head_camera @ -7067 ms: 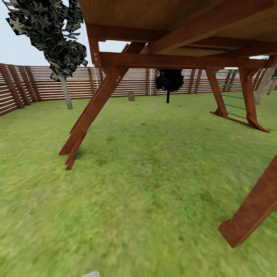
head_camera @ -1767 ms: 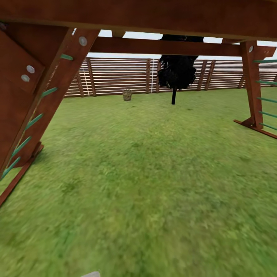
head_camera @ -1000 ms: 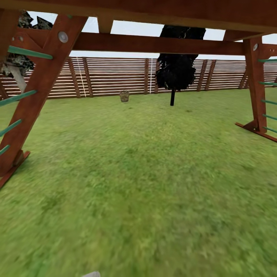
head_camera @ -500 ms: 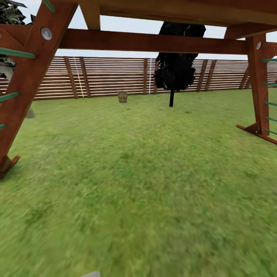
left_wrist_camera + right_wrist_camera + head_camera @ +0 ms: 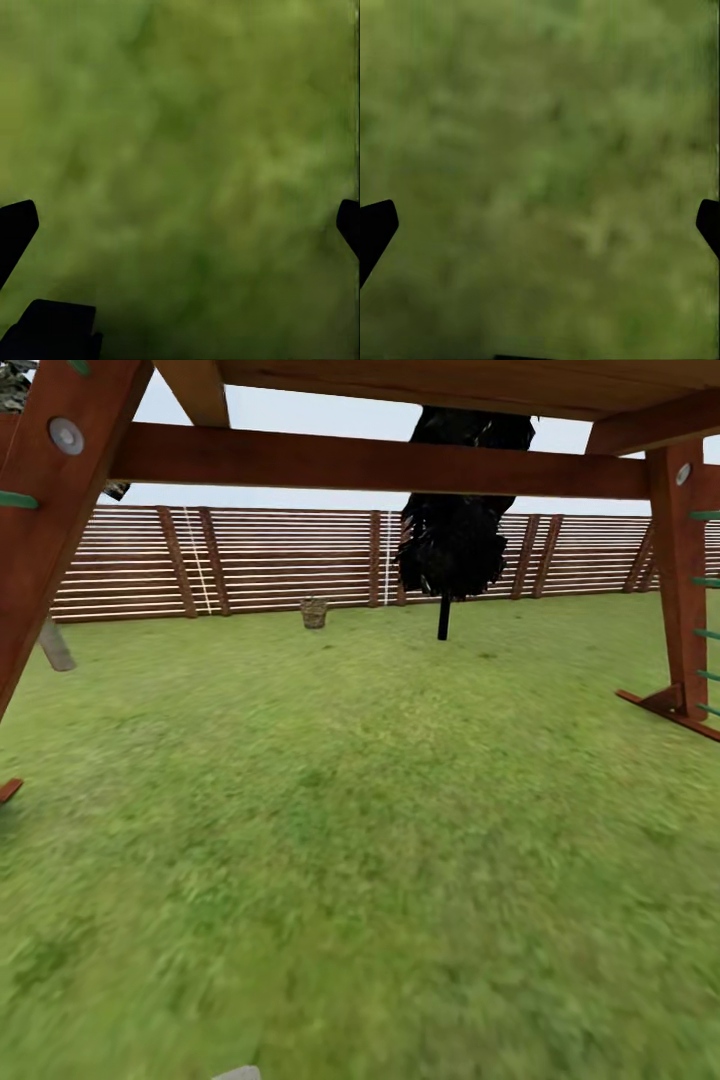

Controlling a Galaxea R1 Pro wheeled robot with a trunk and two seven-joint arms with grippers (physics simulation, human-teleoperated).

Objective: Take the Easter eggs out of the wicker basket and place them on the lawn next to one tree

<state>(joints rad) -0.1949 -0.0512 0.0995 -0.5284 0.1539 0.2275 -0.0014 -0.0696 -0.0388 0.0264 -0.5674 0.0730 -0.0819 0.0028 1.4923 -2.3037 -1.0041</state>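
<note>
Carrying nothing, our left gripper [image 5: 180,217] and right gripper [image 5: 540,217] hang spread over the lawn [image 5: 400,840], ready for picking. Beyond, the wicker basket [image 5: 314,612] stands beside the fence [image 5: 270,560]; eggs indiscernible.

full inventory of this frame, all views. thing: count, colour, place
wicker basket: 1, brown, far on the lawn, close to the fence; contents too small to tell
lawn: 1, green, fills the foreground up to the fence
black-trunked tree: 1, black, right of the basket, before the fence
pale grey trunk: 1, grey, far left, partly behind the wooden leg
slatted fence: 1, brown, across the back
wooden play frame: 1, red-brown, beams overhead, legs at both sides, green rungs
left gripper: 1, black fingers wide apart, over grass
right gripper: 1, black fingers wide apart, over grass
</note>
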